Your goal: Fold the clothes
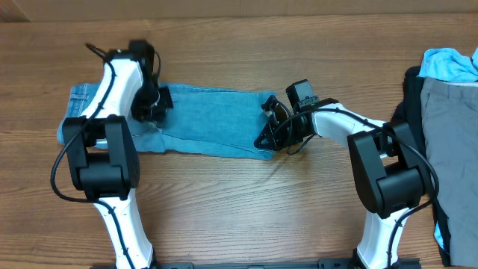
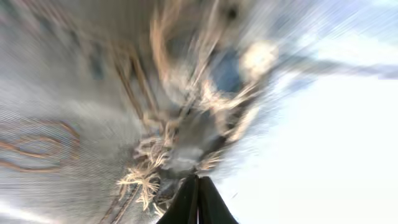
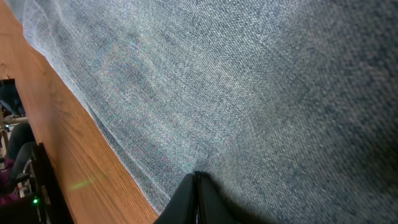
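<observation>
Jeans point(image 1: 216, 123) lying flat mid-frame, left tool point(image 1: 155, 103) clamped on frayed denim, right tool point(image 1: 267, 121) clamped at their right edge, bare tabletop point(image 1: 239, 213) below.

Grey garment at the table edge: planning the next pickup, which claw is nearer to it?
Right. The right claw is on the faded light-blue denim jeans at the end facing the grey garment; the left claw is near their middle.
</observation>
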`<move>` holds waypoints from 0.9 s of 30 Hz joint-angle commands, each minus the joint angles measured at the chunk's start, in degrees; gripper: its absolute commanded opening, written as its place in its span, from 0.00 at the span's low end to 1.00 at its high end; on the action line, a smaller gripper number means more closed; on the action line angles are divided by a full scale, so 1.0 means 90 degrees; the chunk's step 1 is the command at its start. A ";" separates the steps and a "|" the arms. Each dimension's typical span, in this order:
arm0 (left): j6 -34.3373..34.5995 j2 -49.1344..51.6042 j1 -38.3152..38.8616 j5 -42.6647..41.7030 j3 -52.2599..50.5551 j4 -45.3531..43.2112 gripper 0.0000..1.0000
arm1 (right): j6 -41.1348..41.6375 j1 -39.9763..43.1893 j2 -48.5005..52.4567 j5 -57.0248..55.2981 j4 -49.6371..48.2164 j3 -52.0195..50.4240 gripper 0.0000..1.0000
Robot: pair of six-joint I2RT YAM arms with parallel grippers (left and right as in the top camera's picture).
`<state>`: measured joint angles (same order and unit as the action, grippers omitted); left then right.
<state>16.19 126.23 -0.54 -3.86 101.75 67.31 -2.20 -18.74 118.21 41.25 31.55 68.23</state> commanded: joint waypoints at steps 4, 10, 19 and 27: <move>0.0061 -0.0117 0.0063 -0.0340 0.0563 -0.0141 0.04 | 0.0134 -0.0010 0.0141 -0.0408 0.0022 -0.0267 0.04; 0.0063 -0.0100 0.0289 -0.0401 0.0146 -0.0670 0.04 | 0.0277 0.0437 0.0027 0.1343 0.0245 0.0508 0.04; 0.0063 -0.0100 0.0391 -0.0209 -0.0920 -0.1547 0.04 | 0.1302 0.0712 -0.0192 0.0129 -0.0005 0.1375 0.04; 0.0061 -0.0100 0.0398 -0.0214 -0.1819 -0.2322 0.04 | 0.1613 0.0449 -0.0078 -0.1853 -0.0508 0.1375 0.04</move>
<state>16.21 123.57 3.11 -6.61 89.45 47.35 10.79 -13.26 118.17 33.69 28.58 79.72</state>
